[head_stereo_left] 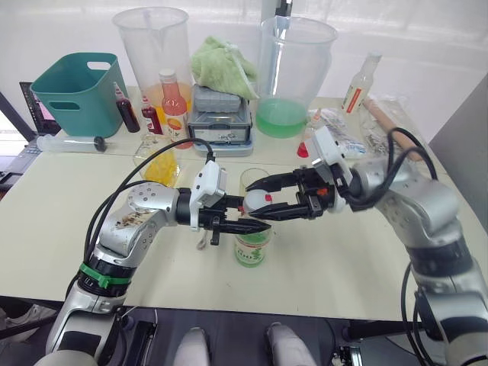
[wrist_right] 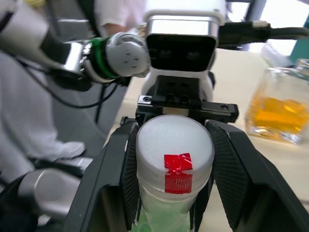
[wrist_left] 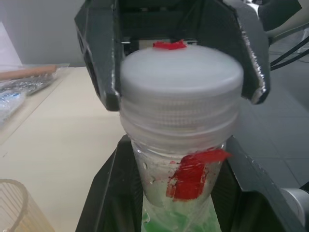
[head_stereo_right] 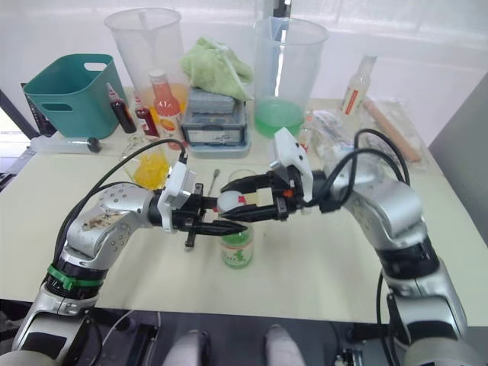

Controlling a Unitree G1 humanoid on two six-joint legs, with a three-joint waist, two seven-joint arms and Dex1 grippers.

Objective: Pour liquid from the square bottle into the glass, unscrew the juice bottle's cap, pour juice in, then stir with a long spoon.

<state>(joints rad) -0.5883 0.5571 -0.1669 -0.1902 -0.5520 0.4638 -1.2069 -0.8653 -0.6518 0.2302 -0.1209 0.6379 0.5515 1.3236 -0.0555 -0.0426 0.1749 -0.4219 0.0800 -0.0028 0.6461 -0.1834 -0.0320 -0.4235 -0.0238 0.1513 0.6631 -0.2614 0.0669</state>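
Upright on the surface [head_stereo_left: 69,229], the juice bottle [head_stereo_left: 252,245] is clamped at its neck by the left pincer [head_stereo_left: 245,225]. Meanwhile the right pincer [head_stereo_left: 258,200] grips the juice bottle's cap [wrist_right: 175,145] (white, red-taped).

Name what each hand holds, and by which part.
The left hand grips the juice bottle at its neck; the right hand clamps the juice bottle's cap by its sides.

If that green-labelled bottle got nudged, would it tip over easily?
Probably yes if freed: the juice bottle is tall, narrow and thin clear plastic, likely light. For now the left gripper clamps its neck and the right gripper clamps the juice bottle's cap, steadying it.
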